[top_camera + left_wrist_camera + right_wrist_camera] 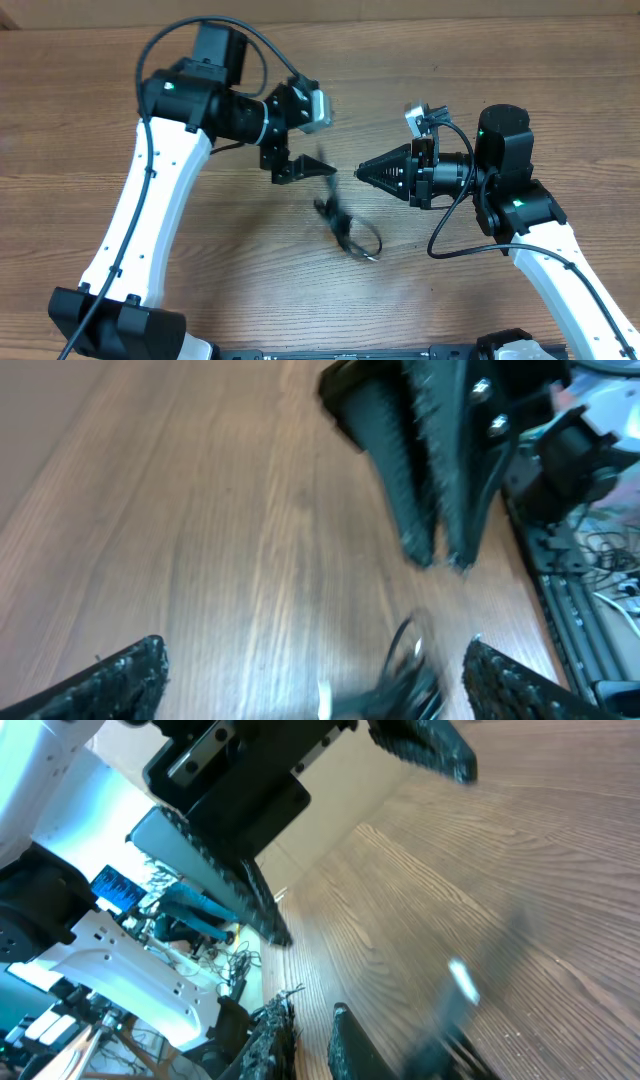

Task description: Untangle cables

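Observation:
The cables (345, 225) are in the air as one small tangled black bundle above the wooden table (80, 130), between the two arms, smeared by motion. My left gripper (303, 168) hovers just above and left of the bundle, jaws wide apart and holding nothing. In the left wrist view the blurred cables (400, 682) sit low between its fingertips (120, 675), nearer the right one. My right gripper (360, 172) points left towards the left gripper, above the bundle. Its fingers (270, 1040) stand only a narrow gap apart with nothing between them. The blurred cables (455, 1020) show to their right.
Thicker black wires run along both arms (455, 215). The left arm's white link (150, 210) crosses the table's left side and the right arm's link (570, 270) crosses the lower right. Off the table edge are equipment and loose wiring (190, 920).

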Tool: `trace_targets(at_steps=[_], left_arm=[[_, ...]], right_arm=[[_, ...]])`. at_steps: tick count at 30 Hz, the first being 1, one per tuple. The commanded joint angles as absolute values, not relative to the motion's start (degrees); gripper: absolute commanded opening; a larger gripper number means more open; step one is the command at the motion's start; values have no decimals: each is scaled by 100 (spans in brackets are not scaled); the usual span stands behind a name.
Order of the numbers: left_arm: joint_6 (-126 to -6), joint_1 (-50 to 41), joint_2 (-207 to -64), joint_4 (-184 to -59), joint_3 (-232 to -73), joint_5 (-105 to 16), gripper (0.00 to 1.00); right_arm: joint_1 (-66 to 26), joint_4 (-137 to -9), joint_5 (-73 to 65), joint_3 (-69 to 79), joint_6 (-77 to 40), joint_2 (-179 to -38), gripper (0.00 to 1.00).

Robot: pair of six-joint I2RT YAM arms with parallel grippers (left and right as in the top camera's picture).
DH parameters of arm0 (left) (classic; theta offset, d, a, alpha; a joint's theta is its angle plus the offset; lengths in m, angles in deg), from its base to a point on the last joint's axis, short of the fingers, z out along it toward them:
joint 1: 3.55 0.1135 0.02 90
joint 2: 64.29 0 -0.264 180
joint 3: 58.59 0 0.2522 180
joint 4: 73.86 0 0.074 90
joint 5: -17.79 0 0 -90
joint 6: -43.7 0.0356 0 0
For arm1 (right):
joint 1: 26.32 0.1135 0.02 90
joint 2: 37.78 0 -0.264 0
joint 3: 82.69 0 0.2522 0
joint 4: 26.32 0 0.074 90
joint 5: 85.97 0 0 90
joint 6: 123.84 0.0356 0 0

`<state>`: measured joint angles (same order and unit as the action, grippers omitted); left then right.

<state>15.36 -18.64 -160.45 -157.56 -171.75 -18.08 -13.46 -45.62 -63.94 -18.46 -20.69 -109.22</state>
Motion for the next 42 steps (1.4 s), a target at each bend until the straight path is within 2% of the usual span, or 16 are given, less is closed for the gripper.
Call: trace_targets(at_steps=[1, 3, 4, 6, 8, 11, 13, 15, 17, 18, 20, 21, 24, 26, 34, 42], left_arm=[[1672, -2144, -16019, -15813, -17181, -1682, 88], [1668, -2235, -16019, -15815, -17181, -1848, 73], [1665, -2279, -16019, -15819, -17181, -1979, 61], [1626, -2305, -16019, -15826, -17181, -2195, 26], [1497, -2301, -16019, -15828, -17181, -2392, 18], [1237, -2220, -16019, -15808, -17181, -2639, 16], [975, -2111, -16019, -15756, -17181, -2772, 19], [651, -1971, -16019, -15675, -17181, -2783, 24], [149, -1763, -16019, -15526, -17181, -2783, 38], [-164, -1643, -16019, -15443, -17181, -2785, 51], [-680, -1453, -16019, -15347, -17181, -2781, 91], [-936, -1352, -16019, -15345, -17181, -2783, 100], [-1126, -1123, -16019, -15559, -17181, -2847, 100], [-1290, -1029, -16019, -15684, -17181, -3076, 99], [-2570, -922, -16019, -15461, -17181, -4206, 100], [-2726, -922, -16019, -15380, -17181, -4582, 100]], right_arm=[[-1316, -4527, -6558, -1745, -2212, -10917, 11], [-1316, -4527, -6555, -1745, -2212, -10917, 11], [-1316, -4530, -6555, -1745, -2212, -10917, 11], [-1316, -4530, -6551, -1745, -2212, -10917, 11], [-1318, -4534, -6547, -1745, -2192, -10917, 11], [-1316, -4709, -6271, -1745, -2192, -10917, 15], [-1316, -4941, -5930, -1745, -2194, -10917, 19], [-1316, -5098, -5692, -1745, -2192, -10917, 35], [-1316, -5185, -5596, -1745, -2192, -10917, 51], [-1316, -5214, -5570, -1745, -2192, -10917, 58], [-1316, -5277, -5443, -1745, -2190, -10922, 71], [-1316, -5325, -5371, -1745, -2190, -10922, 78], [-1285, -5579, -5052, -1745, -2268, -10928, 94], [-1176, -5771, -4833, -1745, -2701, -10948, 99], [-92, -5957, -3137, -1745, -4498, -11236, 100], [1003, -6036, -1111, -1745, -6019, -11813, 100]])
